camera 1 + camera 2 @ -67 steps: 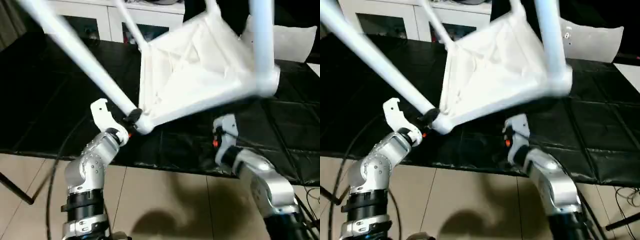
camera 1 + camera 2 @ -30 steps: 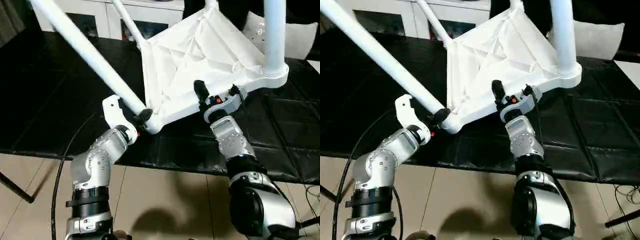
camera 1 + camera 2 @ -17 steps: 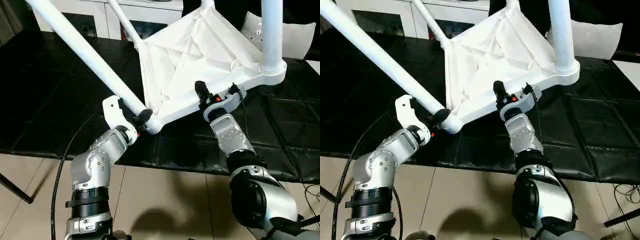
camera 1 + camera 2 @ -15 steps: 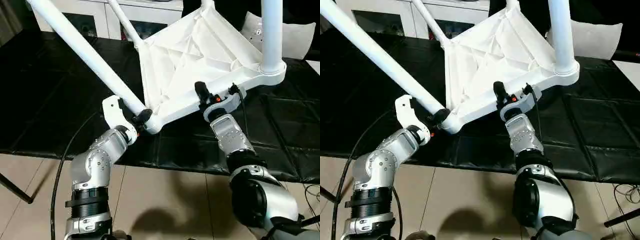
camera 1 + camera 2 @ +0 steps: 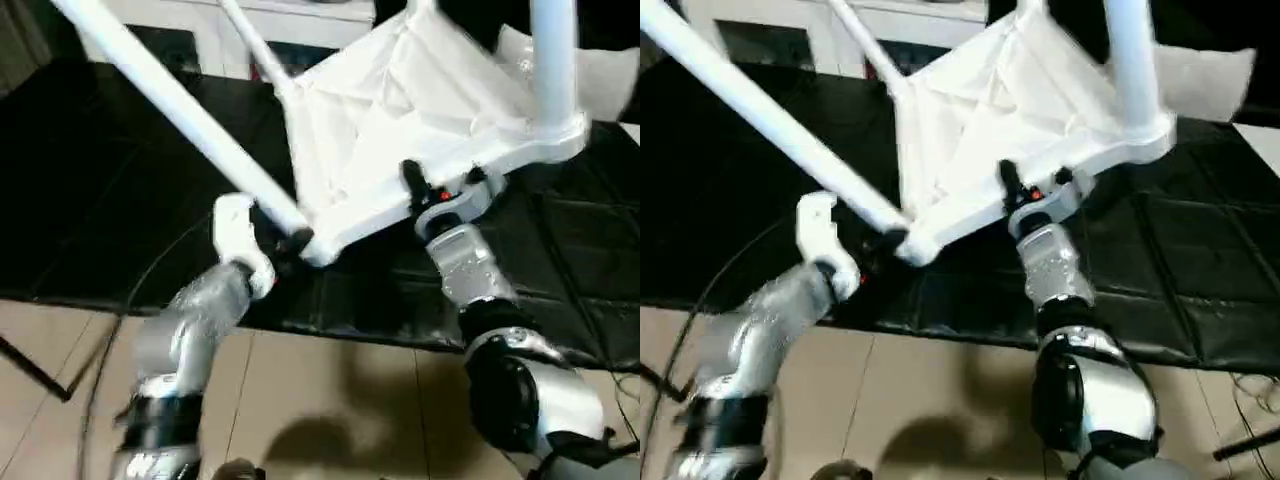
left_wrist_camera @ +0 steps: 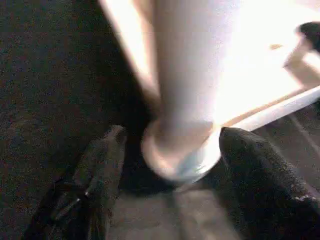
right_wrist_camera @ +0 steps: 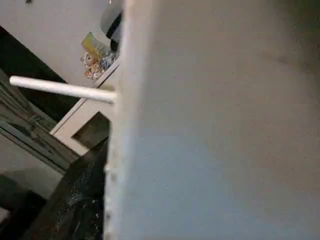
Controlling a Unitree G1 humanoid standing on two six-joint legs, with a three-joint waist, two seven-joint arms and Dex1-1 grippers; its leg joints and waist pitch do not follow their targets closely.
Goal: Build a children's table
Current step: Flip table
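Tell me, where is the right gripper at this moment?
In the left eye view, the right gripper is at the near long edge of the tilted tabletop, right of centre, between its two near corner sockets.

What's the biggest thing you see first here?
A white table tipped up over a black mat, ribbed underside showing, with legs sticking out. The right gripper clamps its near edge in the middle. The left gripper sits at the near left corner, its black fingers standing either side of that leg's base.
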